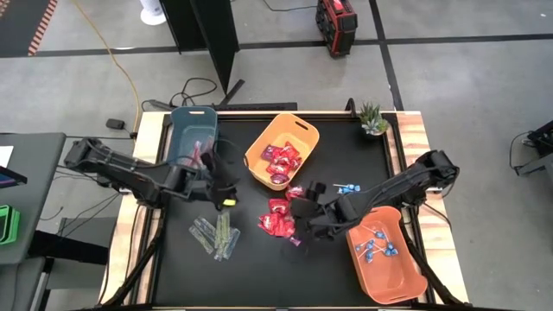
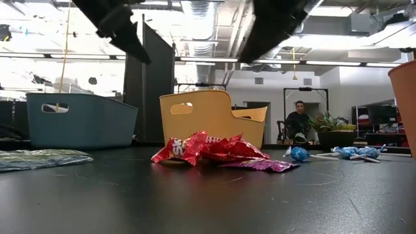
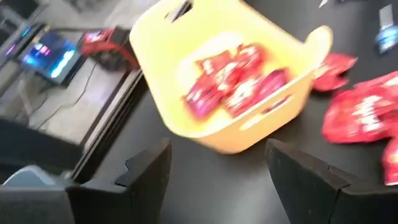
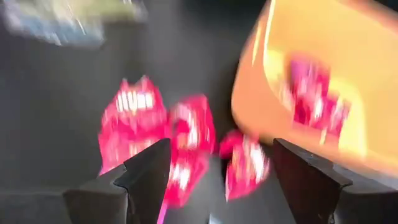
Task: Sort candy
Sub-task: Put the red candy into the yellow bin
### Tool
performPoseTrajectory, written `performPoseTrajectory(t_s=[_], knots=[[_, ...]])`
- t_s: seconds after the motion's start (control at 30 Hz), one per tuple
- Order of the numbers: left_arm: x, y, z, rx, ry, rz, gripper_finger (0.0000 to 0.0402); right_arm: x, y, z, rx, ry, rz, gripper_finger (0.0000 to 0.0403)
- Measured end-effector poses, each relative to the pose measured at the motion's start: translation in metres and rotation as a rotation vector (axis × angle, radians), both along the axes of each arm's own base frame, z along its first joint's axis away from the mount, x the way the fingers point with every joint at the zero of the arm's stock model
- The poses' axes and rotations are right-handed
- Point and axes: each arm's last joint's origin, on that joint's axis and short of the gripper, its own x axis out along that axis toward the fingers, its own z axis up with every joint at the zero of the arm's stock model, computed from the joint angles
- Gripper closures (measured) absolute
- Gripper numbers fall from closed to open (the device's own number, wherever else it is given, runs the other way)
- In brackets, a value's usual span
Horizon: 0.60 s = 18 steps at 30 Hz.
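Red square candy packets [image 1: 278, 216] lie in a loose heap mid-table, also in the low view [image 2: 214, 151]. More red packets fill the yellow bin [image 1: 304, 131]. Clear green stick packets [image 1: 216, 235] lie flat near the left front. Two or three blue lollipops [image 1: 347, 188] rest on the table; several sit in the orange bin [image 1: 406, 281]. My left gripper [image 3: 217, 180] hangs open between the blue bin [image 1: 192, 134] and the yellow bin, holding nothing. My right gripper [image 4: 224, 180] is open above the red heap [image 4: 155, 137], clear of it.
A small potted plant [image 1: 373, 119] stands at the far right corner. The three bins take the far left, far middle and near right of the black tabletop. Bare black surface lies along the near edge [image 1: 285, 276]. A person sits in the room beyond [image 2: 299, 120].
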Motion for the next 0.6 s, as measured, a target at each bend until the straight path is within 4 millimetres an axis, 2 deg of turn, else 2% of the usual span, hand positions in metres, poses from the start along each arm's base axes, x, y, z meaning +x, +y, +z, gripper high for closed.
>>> performPoseTrajectory(t_s=[0.13,0.27,0.37,0.6], knots=[[0.000,-0.013,-0.011,-0.002,-0.045,-0.064,0.0147,0.000,-0.005,-0.010,0.042,0.026,-0.091,0.0111],[-0.004,-0.026,-0.032,-0.044,-0.075,-0.120,0.0147,0.011,-0.015,-0.034,0.050,0.093,-0.132,0.0112],[-0.008,-0.036,-0.047,-0.103,-0.103,-0.180,0.0148,0.021,-0.028,-0.052,0.051,0.152,-0.167,0.0112],[-0.020,-0.054,-0.065,-0.178,-0.136,-0.225,0.0148,0.037,-0.067,-0.084,0.088,0.249,-0.264,0.0112]])
